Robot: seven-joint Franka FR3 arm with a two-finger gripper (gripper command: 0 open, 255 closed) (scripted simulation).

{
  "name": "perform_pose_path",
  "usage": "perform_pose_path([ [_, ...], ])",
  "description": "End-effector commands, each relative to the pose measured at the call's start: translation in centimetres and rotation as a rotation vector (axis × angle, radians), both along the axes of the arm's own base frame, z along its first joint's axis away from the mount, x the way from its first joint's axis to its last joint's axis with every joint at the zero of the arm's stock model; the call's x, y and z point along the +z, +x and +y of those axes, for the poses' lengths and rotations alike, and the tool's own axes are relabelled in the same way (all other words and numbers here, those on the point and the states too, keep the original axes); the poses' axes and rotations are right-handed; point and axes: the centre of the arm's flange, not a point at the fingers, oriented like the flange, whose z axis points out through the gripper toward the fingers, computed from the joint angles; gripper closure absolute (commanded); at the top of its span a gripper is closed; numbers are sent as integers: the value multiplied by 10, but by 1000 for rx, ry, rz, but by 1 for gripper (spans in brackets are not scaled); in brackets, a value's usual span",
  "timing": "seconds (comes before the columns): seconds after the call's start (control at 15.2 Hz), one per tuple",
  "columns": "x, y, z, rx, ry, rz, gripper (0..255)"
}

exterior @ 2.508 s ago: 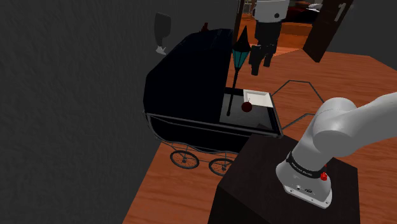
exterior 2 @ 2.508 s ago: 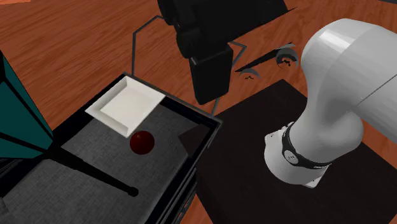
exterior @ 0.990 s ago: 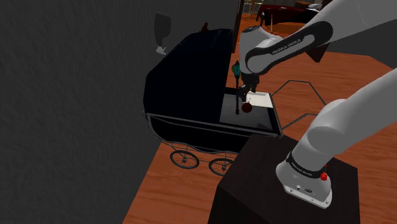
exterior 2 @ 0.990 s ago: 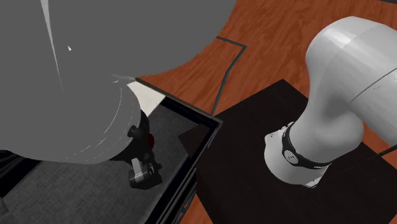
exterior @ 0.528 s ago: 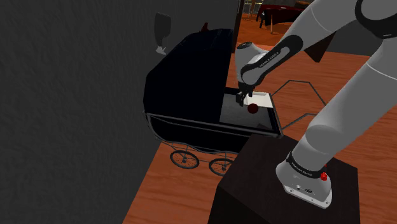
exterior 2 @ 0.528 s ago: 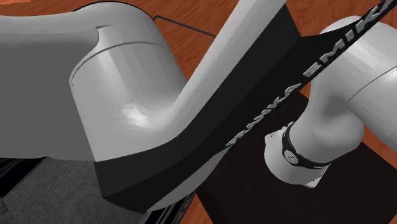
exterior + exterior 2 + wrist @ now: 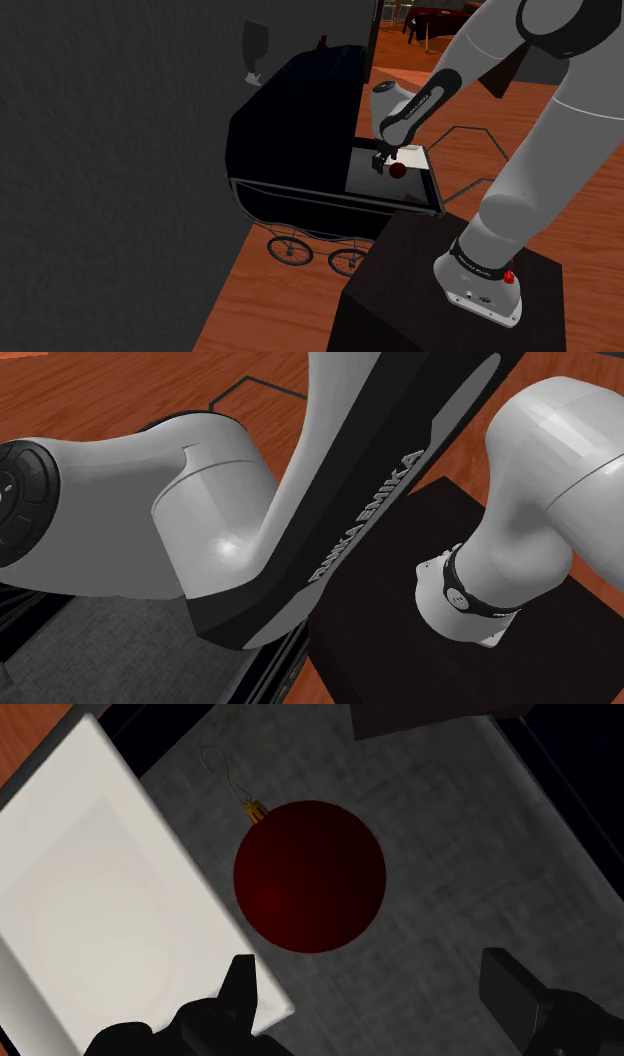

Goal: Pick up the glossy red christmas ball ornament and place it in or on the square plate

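Note:
A glossy dark red ball ornament with a gold cap and a wire hook lies on the grey bed of a black pram. Right beside it sits the white square plate. My gripper hovers over the ball, open, its two black fingers wide apart and touching nothing. In the shoulder view the gripper hangs just to the left of the ball, with the plate behind it. My own arm hides ball and plate in the second exterior view.
The black pram has a tall hood at the shoulder view's left and raised black walls around the grey bed. A dark grey wall stands behind it. My dark stand sits on the wooden floor beside the pram.
The arm has swung down over the pram bed and the gripper has sunk closer to the ball. The fingers have stayed open.

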Motion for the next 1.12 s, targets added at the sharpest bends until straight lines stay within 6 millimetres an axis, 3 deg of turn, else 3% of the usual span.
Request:
perform_pose_path([
  [0.0, -8, -2, -1, 0, 0, -1, 0],
  [0.46, -8, -2, -1, 0, 0, -1, 0],
  [0.53, -8, -2, -1, 0, 0, -1, 255],
  [1.06, -5, -5, 3, 0, 0, -1, 255],
])
